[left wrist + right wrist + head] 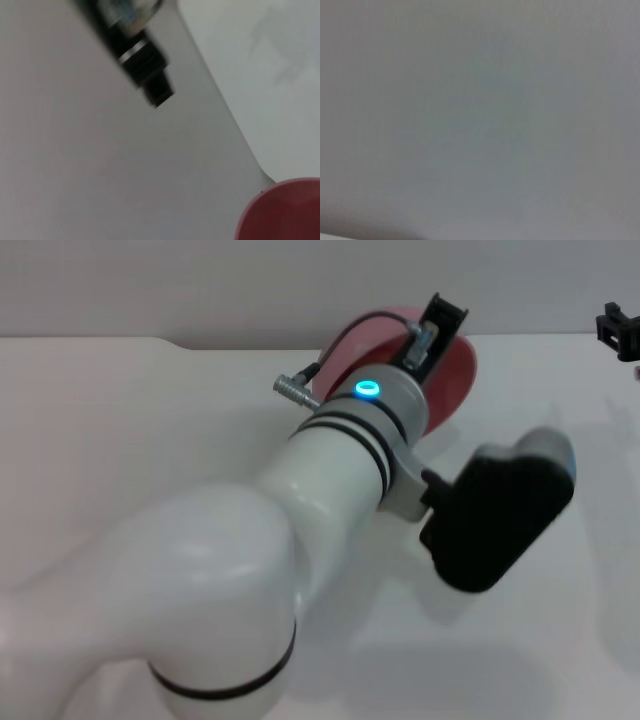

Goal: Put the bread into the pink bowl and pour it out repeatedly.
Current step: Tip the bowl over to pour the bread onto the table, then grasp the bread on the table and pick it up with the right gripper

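Your left arm [230,570] fills the lower left and centre of the head view, reaching to the pink bowl [450,375] at upper centre. Left hand [437,325] sits at the bowl's rim; can't tell whether it's spread or pinching. Bowl looks tipped on its side, lifted or resting on the white worktop [120,410], unclear which. Bread isn't visible anywhere. Right hand [620,332] is parked at the upper right edge, state unclear. Tip slowly, keep the rim low over the worktop, and confirm the bread's location first.
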Robot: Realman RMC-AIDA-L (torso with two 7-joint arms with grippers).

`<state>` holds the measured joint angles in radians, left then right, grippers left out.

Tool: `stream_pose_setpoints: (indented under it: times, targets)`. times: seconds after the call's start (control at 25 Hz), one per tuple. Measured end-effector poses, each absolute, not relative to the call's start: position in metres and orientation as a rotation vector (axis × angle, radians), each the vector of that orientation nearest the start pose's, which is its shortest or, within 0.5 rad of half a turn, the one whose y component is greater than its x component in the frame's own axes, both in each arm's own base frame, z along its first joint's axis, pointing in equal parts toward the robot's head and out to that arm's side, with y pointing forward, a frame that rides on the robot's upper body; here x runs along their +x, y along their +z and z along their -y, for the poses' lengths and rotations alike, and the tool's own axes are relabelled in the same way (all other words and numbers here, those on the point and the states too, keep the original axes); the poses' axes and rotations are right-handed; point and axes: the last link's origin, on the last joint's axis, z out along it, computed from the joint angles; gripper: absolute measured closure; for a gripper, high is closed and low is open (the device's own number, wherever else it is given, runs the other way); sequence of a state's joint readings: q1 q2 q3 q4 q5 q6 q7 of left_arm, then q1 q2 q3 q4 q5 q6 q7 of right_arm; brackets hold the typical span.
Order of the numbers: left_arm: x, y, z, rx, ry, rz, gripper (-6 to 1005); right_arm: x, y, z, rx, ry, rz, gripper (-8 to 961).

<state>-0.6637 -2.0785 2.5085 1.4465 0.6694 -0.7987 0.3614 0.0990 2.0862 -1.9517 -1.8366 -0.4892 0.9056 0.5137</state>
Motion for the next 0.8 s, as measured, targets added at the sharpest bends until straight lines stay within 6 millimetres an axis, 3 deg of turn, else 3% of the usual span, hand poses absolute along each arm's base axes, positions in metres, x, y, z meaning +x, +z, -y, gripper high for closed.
stream_pose_setpoints:
  times: [0.52,0.68,0.8]
  targets:
    - [-0.042,-0.124,-0.31,-1.631,0.641,-1.46,968,0.175,0.042,-0.33,-1.631,0.03,-0.744,198]
    - [-0.04,-0.121,-0.314,-1.641,0.631,-1.424,968,0.175,0.041,-0.329,-1.63,0.029,-0.75,198]
    - [-0.033,-0.11,-0.323,-1.735,0.52,-1.213,968,0.177,0.039,-0.328,-1.639,0.028,-0.781,199]
